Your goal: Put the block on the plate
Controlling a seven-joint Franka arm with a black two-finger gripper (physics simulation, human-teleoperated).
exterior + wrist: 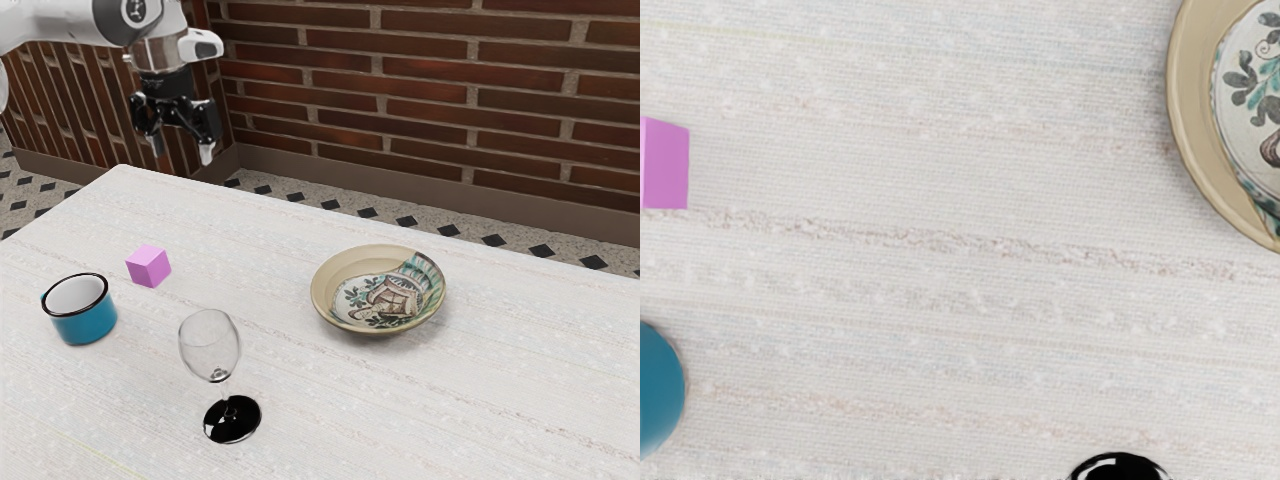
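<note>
Wine glass: clear bowl, thin stem and round black base, standing upright on the pale, faintly streaked worktop; part of the base appears also in the wrist view. Mug: blue body, dark rim, whitish interior, upright, toward the exterior view's left of the glass and apart from it. Beyond the glass, past the worktop's far edge: speckled floor with dark diamond insets; brown baseboard; and, above it, reddish-brown brick wall with pale joints, turning a corner.
</note>
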